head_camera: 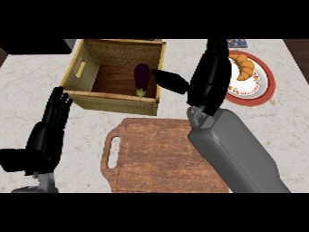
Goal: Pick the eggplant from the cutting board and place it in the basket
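Eggplant (142, 78) lies inside basket (89, 97), against right wall, stem toward front. Cutting board (163, 156) bare at worktop's front edge. Right hand (207, 77) released, fingers straight, thumb toward eggplant. Left hand (50, 124) rests open, front-left. Best now: lift right hand straight up, avoid basket rim.

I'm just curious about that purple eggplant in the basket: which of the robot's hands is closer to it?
The right hand. It is just right of the eggplant, its thumb reaching toward the basket. The left hand rests open, far off at the lower left of the basket.
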### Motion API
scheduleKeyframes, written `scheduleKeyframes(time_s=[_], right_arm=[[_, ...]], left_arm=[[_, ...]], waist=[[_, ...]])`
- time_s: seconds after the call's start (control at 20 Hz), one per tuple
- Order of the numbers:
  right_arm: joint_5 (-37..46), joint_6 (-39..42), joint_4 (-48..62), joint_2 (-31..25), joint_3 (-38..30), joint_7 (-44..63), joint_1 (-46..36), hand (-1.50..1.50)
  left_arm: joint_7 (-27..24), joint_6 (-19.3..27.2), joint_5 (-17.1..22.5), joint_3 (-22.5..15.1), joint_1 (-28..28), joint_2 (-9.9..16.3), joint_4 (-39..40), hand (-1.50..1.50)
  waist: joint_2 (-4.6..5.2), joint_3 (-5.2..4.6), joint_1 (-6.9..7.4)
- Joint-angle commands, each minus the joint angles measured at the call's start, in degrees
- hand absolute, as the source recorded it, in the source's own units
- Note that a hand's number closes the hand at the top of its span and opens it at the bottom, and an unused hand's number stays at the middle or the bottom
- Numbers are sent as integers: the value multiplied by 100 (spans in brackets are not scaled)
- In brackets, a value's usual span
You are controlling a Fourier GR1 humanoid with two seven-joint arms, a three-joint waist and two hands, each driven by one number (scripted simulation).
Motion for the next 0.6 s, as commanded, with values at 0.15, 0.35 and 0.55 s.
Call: scheduleKeyframes(time_s=[0.15,0.35,0.55], right_arm=[[5,193,-2014,-192,-558,474,1140,-150],[-429,682,-3155,-667,-557,28,1950,-150],[-1334,236,-3568,-799,-695,-662,2518,-150]], left_arm=[[-208,-191,103,102,255,67,-14,0],[-336,-396,210,146,297,68,30,0],[-338,-421,170,278,7,96,303,0]], waist=[[-12,1,-33],[16,0,36],[34,2,65]])
